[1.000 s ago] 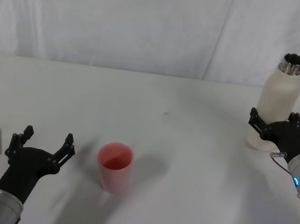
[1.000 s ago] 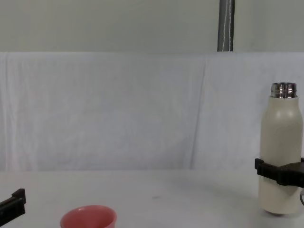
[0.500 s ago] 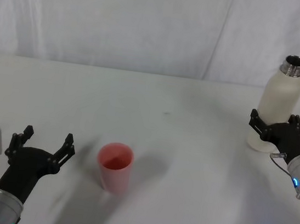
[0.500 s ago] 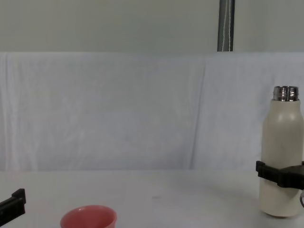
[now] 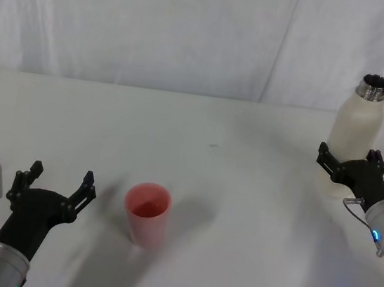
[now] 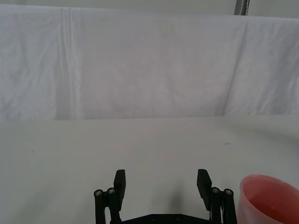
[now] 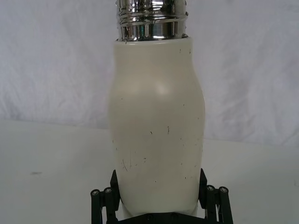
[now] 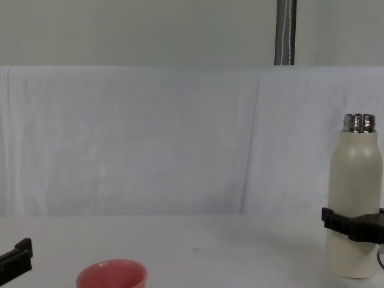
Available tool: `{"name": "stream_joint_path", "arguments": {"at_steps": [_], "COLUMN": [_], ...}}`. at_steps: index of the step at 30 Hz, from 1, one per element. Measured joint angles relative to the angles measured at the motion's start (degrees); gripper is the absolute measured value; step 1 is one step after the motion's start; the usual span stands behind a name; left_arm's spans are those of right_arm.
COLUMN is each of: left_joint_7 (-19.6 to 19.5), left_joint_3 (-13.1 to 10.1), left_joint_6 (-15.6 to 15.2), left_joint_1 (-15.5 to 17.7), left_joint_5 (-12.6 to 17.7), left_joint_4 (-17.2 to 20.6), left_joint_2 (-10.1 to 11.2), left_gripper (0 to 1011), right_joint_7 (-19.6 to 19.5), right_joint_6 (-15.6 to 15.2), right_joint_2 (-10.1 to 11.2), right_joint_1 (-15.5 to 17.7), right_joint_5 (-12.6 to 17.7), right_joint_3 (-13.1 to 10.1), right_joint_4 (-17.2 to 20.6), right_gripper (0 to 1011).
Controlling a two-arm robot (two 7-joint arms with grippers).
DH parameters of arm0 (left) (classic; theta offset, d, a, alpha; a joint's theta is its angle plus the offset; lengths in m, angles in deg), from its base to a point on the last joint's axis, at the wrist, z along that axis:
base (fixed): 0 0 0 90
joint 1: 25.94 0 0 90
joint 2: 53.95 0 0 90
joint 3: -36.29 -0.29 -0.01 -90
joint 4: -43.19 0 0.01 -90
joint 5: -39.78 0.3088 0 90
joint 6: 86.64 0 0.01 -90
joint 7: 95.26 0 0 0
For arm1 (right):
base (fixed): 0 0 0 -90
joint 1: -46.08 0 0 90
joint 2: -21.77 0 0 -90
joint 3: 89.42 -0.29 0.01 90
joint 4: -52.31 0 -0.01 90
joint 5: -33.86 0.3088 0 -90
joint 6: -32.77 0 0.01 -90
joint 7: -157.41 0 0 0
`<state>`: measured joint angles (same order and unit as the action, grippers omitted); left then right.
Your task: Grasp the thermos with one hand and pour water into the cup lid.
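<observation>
The cream-white thermos [image 5: 353, 133] stands upright at the far right of the table, its steel neck uncapped. My right gripper [image 5: 347, 165] is shut on its lower body, one finger on each side; the right wrist view has the thermos [image 7: 156, 126] close up between the fingers [image 7: 113, 186]. From the chest view the thermos [image 8: 354, 192] is at the right edge with the right gripper [image 8: 357, 225] around it. The pink cup lid [image 5: 146, 212] stands upright near the front left, also in the left wrist view [image 6: 266, 198] and chest view [image 8: 111, 276]. My left gripper [image 5: 60, 179] is open just left of it, apart from it.
The white table [image 5: 232, 163] runs back to a white cloth backdrop [image 5: 193, 30]. Bare tabletop lies between the cup lid and the thermos. A grey pole [image 8: 285, 33] rises behind the backdrop. The left gripper [image 6: 161, 184] has nothing between its fingers.
The thermos, held by my right gripper, has sunk a little and stayed upright. The left gripper and the cup lid have not moved.
</observation>
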<state>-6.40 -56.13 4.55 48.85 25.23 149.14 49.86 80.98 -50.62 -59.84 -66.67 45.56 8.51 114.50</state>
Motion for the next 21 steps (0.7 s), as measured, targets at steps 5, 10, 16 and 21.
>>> {"name": "stream_joint_path", "arguments": {"at_steps": [5,10,16,21], "left_joint_7": [0.00,0.00,0.00,0.00], "left_joint_3": [0.00,0.00,0.00,0.00], "left_joint_6": [0.00,0.00,0.00,0.00], "left_joint_1": [0.00,0.00,0.00,0.00], "left_joint_5": [0.00,0.00,0.00,0.00], "left_joint_4": [0.00,0.00,0.00,0.00], "left_joint_2": [0.00,0.00,0.00,0.00], "left_gripper": [1001,1001,1001,1001], "right_joint_7": [0.02,0.03,0.03,0.03], "right_joint_6": [0.11,0.12,0.12,0.11], "right_joint_2": [-0.06,-0.06,-0.04,-0.03], "right_joint_1": [-0.13,-0.11,-0.08,-0.04], "right_joint_5": [-0.07,-0.10,-0.12,-0.13], "right_joint_3": [0.01,0.04,0.06,0.08], "right_joint_4": [-0.23,-0.22,-0.17,-0.16], "right_gripper": [950,950,950,1001]}}
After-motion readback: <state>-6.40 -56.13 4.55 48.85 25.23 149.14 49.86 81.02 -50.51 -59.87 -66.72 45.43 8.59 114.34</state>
